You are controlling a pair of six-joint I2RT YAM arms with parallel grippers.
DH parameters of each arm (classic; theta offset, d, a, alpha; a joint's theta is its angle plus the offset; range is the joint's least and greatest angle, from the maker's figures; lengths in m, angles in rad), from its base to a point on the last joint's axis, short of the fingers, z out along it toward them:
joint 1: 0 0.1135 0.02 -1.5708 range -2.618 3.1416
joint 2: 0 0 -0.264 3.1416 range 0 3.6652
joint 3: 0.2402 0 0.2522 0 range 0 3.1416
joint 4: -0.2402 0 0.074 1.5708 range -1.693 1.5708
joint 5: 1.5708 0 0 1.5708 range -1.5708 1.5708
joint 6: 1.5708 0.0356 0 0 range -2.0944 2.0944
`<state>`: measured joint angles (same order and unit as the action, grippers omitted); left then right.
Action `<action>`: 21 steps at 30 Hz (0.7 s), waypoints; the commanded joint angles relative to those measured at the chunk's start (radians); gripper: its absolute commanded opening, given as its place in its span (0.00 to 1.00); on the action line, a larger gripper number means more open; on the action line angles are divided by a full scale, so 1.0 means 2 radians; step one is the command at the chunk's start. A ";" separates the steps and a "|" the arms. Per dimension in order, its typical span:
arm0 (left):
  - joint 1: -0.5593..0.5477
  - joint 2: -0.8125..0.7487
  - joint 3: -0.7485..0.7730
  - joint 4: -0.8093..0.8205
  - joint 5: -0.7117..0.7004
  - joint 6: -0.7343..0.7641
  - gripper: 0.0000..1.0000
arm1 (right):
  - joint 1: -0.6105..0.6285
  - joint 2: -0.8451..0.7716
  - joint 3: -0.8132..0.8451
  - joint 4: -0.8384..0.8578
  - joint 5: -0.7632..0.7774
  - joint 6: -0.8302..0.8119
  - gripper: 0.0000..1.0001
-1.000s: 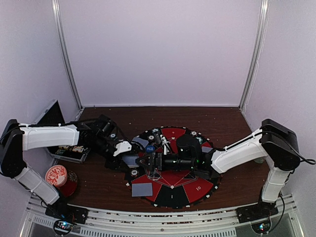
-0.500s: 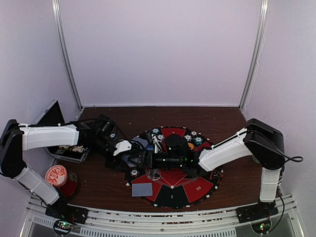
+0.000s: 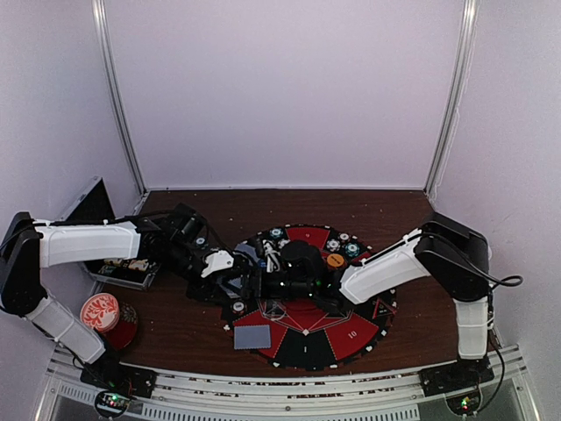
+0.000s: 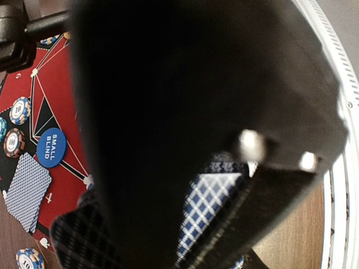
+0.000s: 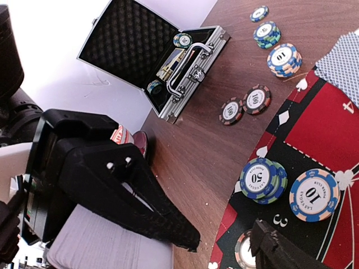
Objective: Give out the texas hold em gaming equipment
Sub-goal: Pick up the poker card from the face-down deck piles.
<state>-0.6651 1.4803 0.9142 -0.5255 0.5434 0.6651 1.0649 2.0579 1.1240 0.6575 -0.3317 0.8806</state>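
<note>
Top external view has the two arms meeting tip to tip just left of the centre of the round red-and-black mat, so it all comes down to that little gap in the middle. The left fingers are clamped on the playing cards. In the left wrist view only a sliver of blue-checked back peeks out. The rest sits behind a big dark shape right up against the lens, so the cards' long axis can't really be told. The right fingers are spread wide with nothing in them and point left at the left fingers. That puts the held cards just left of their tips, and the right arm is the obvious one to take from the pack. The right wrist view shows the held cards at its lower left, plus the 50 chip stack and a 10 chip on the mat's edge below. Next move is probably a hand-off or one card pulled off, and the right fingers would need to line up with the cards' edge first. One dealt card lies flat on the mat, nearer the bases.
</note>
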 commanded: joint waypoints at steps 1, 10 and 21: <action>-0.003 -0.009 -0.002 0.006 0.011 0.008 0.39 | -0.010 0.013 0.009 0.010 0.013 0.015 0.79; -0.002 -0.005 -0.001 0.005 0.010 0.008 0.39 | -0.021 -0.024 -0.041 0.014 0.032 0.017 0.57; -0.003 -0.003 -0.001 0.006 0.008 0.008 0.39 | -0.019 -0.072 -0.066 -0.005 0.040 -0.003 0.45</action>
<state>-0.6647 1.4807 0.9115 -0.5159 0.5198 0.6640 1.0477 1.9499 1.0119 0.6834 -0.3111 0.8906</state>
